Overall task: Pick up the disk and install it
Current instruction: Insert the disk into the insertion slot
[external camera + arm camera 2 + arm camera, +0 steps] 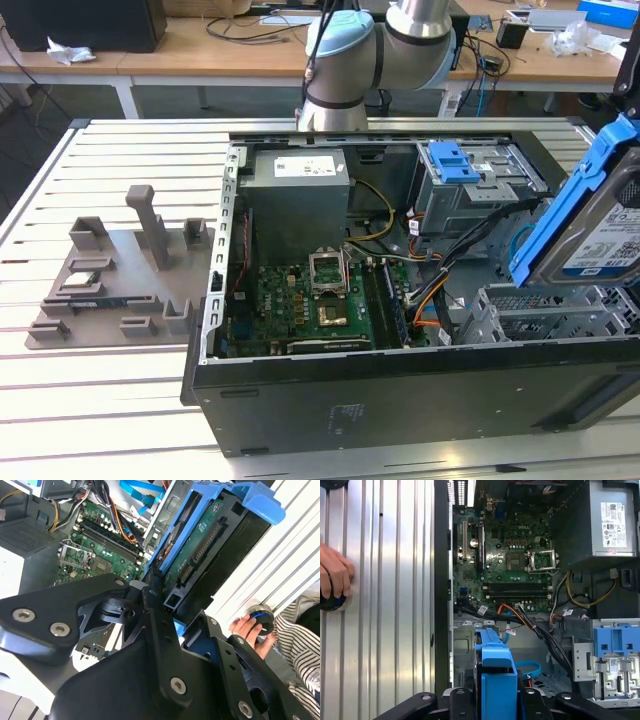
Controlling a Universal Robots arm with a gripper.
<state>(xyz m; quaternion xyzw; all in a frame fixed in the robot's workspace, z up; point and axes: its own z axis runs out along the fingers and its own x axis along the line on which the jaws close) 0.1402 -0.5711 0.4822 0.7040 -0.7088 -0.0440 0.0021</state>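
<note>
Currently, exterior view: the disk hangs tilted over the open PC case, just above the drive cage at the exterior view's right. Silver body, white-and-blue label, blue plastic rails.

Second wrist view: my gripper is clenched on the disk, w/ connector pins exposed along one edge. Est.: stiff, dense, shock-sensitive. Rails prob. flex, so grip the sides and avoid the pins.

First wrist view: disk edge-on, blue rail toward cam, motherboard beyond.
</note>
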